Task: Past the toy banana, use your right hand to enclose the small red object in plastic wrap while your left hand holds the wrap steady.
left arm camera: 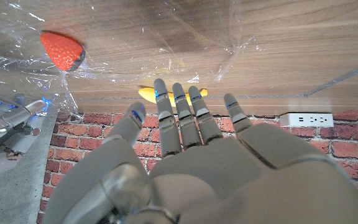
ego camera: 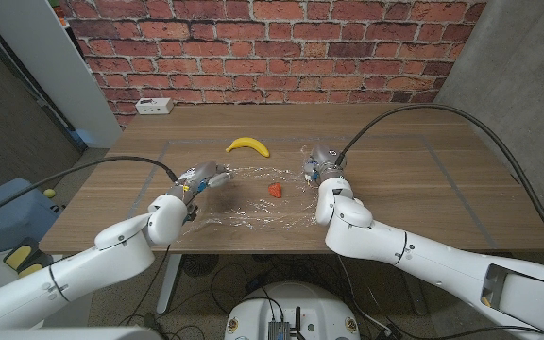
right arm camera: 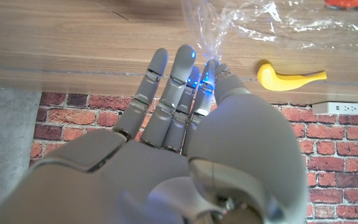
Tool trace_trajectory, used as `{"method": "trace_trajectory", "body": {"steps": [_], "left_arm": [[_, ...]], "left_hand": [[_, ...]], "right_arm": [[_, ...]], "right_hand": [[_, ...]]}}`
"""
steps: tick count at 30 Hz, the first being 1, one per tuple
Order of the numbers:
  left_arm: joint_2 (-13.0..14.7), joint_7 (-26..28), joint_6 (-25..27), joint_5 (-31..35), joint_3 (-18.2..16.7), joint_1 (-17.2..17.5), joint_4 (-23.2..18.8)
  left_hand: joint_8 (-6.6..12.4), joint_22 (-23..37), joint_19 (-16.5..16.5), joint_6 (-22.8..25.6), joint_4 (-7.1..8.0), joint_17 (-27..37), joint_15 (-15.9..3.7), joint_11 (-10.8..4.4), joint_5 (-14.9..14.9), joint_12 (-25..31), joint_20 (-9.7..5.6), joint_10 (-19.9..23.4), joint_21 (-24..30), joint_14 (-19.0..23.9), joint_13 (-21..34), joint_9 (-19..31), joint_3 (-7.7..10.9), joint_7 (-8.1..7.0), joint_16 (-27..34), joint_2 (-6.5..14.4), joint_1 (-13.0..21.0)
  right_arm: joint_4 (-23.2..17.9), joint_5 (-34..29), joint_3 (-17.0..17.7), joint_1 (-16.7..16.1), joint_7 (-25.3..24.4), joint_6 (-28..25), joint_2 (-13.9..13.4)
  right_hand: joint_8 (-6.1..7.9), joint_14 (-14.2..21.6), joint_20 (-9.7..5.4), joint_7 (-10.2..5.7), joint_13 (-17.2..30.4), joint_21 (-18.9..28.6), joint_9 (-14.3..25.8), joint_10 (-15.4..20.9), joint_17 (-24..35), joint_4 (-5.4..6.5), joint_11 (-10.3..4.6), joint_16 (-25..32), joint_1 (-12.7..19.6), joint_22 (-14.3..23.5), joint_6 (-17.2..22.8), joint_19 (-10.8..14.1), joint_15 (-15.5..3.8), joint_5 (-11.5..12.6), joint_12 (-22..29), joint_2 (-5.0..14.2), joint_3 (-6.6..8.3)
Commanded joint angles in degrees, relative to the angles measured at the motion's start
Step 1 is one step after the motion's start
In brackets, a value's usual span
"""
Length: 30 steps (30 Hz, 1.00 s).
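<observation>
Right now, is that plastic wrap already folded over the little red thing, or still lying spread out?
Still spread out. The plastic wrap lies open across the table, the red thing sits on it uncovered, and the right hand pinches one corner.

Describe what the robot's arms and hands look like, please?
Both arms are smooth, glossy white shells with rounded joints and thin dark seams. A black cable loops to each wrist. The left hand and right hand are pale grey and human-shaped, with segmented fingers; small blue lights glow near some fingertips.

Strawberry (ego camera: 276, 190) on wrap (ego camera: 253, 210), banana (ego camera: 248, 144) behind.
</observation>
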Motion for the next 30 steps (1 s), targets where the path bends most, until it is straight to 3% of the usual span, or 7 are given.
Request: {"method": "trace_trajectory", "body": {"steps": [1,6,15,30], "left_arm": [[1.3,0.3,4.8,0.5,-1.4,2.1,-1.9],[2.2,-1.9,7.6,-0.7,-1.5,1.9,-2.8],[3.8,-3.9,11.3,-2.5,-1.0,1.3,-3.8],[4.8,-3.1,10.5,-4.8,-0.2,0.8,-3.1]], "left_hand": [[-1.21,0.1,0.6,-2.4,0.43,0.2,0.05,0.89,0.4,-0.8,0.56,-0.7,0.4,-0.5,0.3,0.3,1.09,-0.22,-0.6,1.1,0.5],[-1.71,0.1,1.1,-3.3,0.78,0.2,0.22,1.31,0.6,-1.2,0.73,-1.2,0.6,-1.0,0.3,0.4,1.63,-0.44,-1.0,1.6,0.5],[-1.9,0.2,0.7,-3.4,0.94,0.0,-0.22,0.97,0.8,-1.7,0.62,-1.4,0.5,-2.4,0.4,0.4,2.6,-0.21,-2.0,2.1,0.8],[-2.23,0.2,0.2,-4.1,1.22,0.0,-0.15,0.99,1.0,-2.4,0.52,-2.3,0.3,-3.4,0.4,0.5,3.08,-0.38,-2.5,2.0,0.8]], "right_arm": [[-3.7,8.4,8.7,-4.8,0.6,7.3,0.5],[-4.4,12.9,12.9,-7.2,0.1,11.7,1.0],[-3.9,20.7,17.5,-9.0,0.8,17.4,2.4],[0.6,28.1,19.2,-9.7,0.9,29.5,4.0]], "right_hand": [[0.5,0.9,0.21,0.41,0.4,0.9,0.4,0.4,0.1,0.07,0.04,0.7,1.1,0.1,-0.1,1.3,-2.86,0.5,0.3,0.16,-0.21],[0.54,1.6,0.24,0.89,0.8,1.8,0.8,0.4,0.1,0.16,0.4,1.5,1.3,0.2,-0.6,2.3,-2.82,0.6,0.1,0.31,-0.29],[0.61,2.8,0.1,1.48,1.4,3.3,1.2,0.3,0.2,0.16,1.21,2.9,1.9,0.3,-1.2,3.9,-2.84,0.9,-0.2,0.47,-0.39],[1.2,3.9,-1.01,2.98,2.4,5.8,2.5,1.2,-0.1,-0.16,2.37,4.5,3.9,0.4,-1.4,5.3,-2.93,1.2,-0.4,0.62,-0.21]]}}
